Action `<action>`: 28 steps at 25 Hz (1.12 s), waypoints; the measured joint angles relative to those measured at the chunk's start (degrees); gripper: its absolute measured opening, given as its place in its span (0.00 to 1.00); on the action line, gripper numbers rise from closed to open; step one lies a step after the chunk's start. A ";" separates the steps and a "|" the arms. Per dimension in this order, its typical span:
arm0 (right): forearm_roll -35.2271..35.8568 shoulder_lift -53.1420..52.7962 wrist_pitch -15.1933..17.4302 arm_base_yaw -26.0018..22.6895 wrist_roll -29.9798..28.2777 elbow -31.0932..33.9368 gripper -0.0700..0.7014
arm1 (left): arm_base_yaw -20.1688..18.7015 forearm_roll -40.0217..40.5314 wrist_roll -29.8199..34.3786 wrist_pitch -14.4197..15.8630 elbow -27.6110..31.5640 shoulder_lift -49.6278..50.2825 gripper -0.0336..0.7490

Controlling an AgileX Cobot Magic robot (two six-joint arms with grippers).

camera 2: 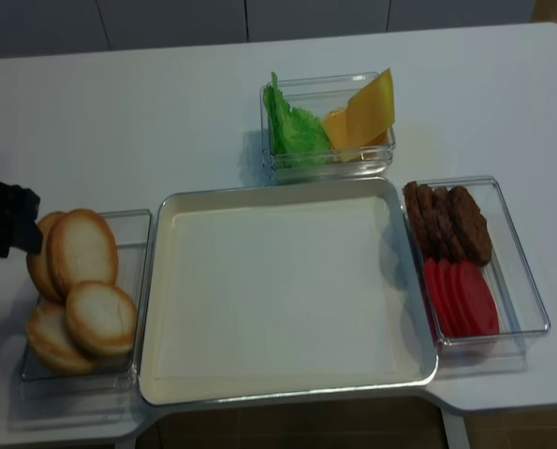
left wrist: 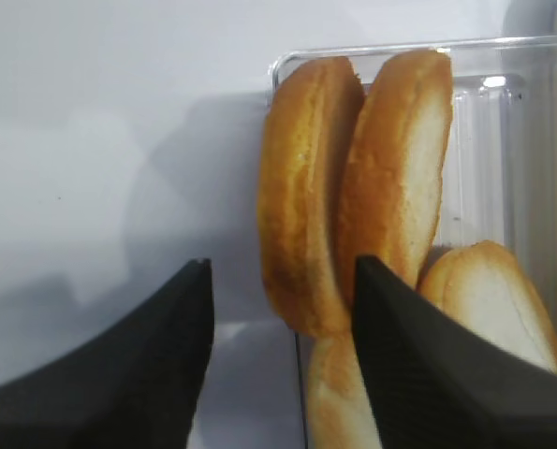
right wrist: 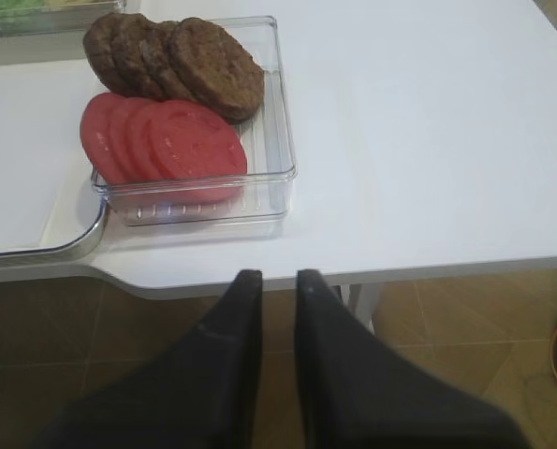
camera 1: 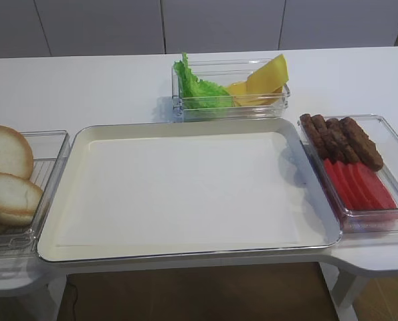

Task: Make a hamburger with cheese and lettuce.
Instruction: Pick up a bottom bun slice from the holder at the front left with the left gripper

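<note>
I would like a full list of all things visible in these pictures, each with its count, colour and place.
bun halves: four, golden-brown with whitish faces, in the clear box left of the tray
tray: one, cream, middle of the table
lettuce: green leaves, left part of the far clear box
cheese: yellow-orange slices, right part of that same box
meat patties: about four, dark brown, far end of the right clear box
tomato slices: about four, red, near end of that box
table: one, white
left claw: black, partly open, at the bun halves
right claw: black, nearly shut, empty, off the table edge
</note>
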 joint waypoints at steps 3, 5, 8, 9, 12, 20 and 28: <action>0.00 0.00 0.00 0.00 0.00 0.00 0.19 | 0.00 0.00 0.00 -0.10 0.00 0.76 0.50; 0.00 0.00 0.00 0.00 0.00 0.00 0.19 | 0.00 0.00 0.00 -0.10 0.00 1.16 0.50; 0.00 0.00 0.00 0.00 0.00 0.00 0.18 | 0.00 0.00 0.00 -0.73 0.00 1.40 0.50; 0.00 0.00 0.00 0.00 0.00 0.00 0.18 | 0.00 0.00 0.00 -0.97 0.00 1.51 0.50; 0.00 0.00 0.00 0.00 0.00 0.00 0.18 | 0.00 -0.11 0.00 -1.59 0.00 1.63 0.48; 0.00 0.00 0.00 0.00 0.08 0.00 0.18 | 0.00 -1.69 0.00 -1.81 0.00 2.94 0.43; 0.00 0.00 0.00 0.00 0.08 0.00 0.18 | 0.00 -1.92 0.00 -2.28 -0.04 3.80 0.43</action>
